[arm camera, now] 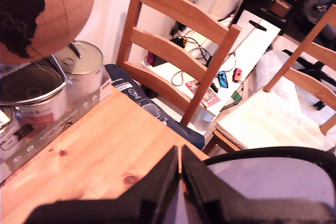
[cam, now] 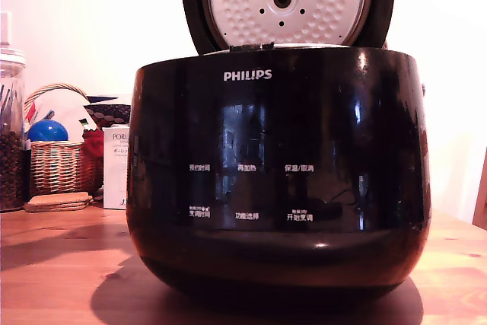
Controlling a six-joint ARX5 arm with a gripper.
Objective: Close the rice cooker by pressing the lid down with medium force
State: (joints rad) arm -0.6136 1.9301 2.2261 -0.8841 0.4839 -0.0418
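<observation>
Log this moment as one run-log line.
lid: open, upright | rice cooker: on wooden table | gripper: shut, empty, at lid's rim, contact unclear | press: not done

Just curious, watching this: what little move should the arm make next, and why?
Probably push the upright glossy black round lid forward and down. It stands open above the big black rice cooker, dimpled plate showing, while the black gripper, fingers together, sits at the lid's rim.

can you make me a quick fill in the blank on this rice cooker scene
1. The lid of the rice cooker stands ____.
2. The white logo on the cooker's front reads ____.
3. In the wrist view, the pincer has its jaws ____.
4. The cooker sits on a ____ table.

Missing words: open; PHILIPS; shut; wooden
</observation>
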